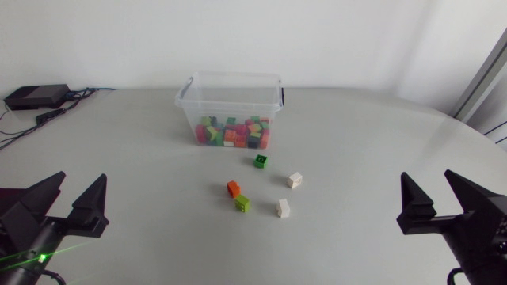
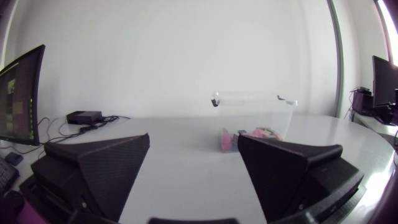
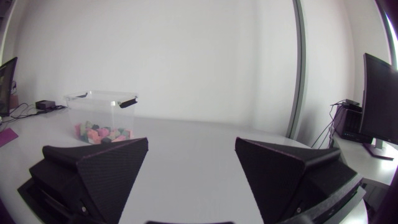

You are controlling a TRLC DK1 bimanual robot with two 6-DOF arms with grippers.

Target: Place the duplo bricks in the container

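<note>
A clear plastic container point(image 1: 230, 101) with several coloured bricks inside stands at the back middle of the table. In front of it lie loose bricks: a dark green one point(image 1: 260, 161), an orange one point(image 1: 234, 188), a light green one point(image 1: 242, 204) and two white ones point(image 1: 295, 180) point(image 1: 283, 208). My left gripper point(image 1: 70, 203) rests open at the near left, far from the bricks. My right gripper point(image 1: 444, 203) rests open at the near right. The container point(image 2: 254, 118) shows ahead of the left gripper point(image 2: 193, 171), and the container point(image 3: 101, 115) also shows ahead of the right gripper point(image 3: 191, 171), off to one side.
A black box point(image 1: 36, 96) with cables lies at the table's far left corner. Bare grey table surface point(image 1: 372, 158) stretches between both grippers and the bricks.
</note>
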